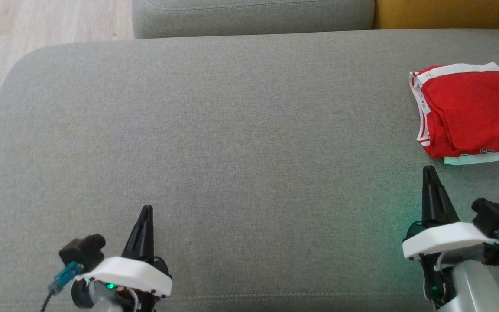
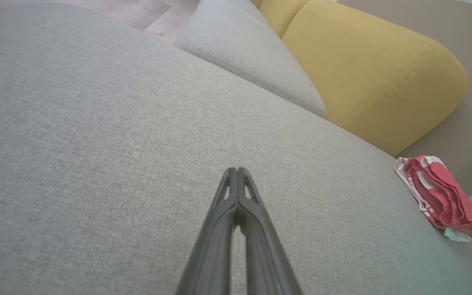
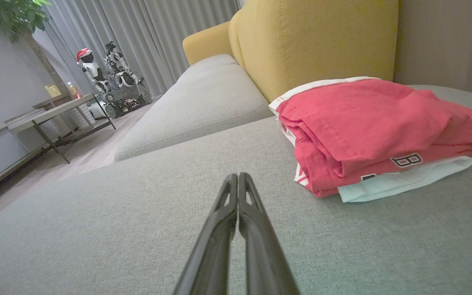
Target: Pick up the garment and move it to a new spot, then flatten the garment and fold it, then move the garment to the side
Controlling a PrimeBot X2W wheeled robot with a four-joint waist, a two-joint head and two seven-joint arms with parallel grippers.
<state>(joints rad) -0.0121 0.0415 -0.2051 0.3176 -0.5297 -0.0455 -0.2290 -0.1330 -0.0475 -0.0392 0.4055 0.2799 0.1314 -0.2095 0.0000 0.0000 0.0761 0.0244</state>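
Left hand (image 1: 146, 211): long dark fingers pressed together, nothing between them, low over the broad grey woven-fabric sofa cushion (image 1: 232, 130).
Right hand (image 1: 428, 171): same, fingers flat against each other, empty.
Red folded cloth garment with white trim (image 1: 470, 112) lies ahead of the right hand and slightly to its right, near but apart. It is well off to the left hand's right, so the right arm is nearer.
The stack appears to lie broadside across the right hand's pointing line.
Look: layered fold, white band along the far edge, pale mint layer showing at the near edge, black lettering.
Judgement: fold done, garment already aside. Any regrasp needs the fingers opened first.
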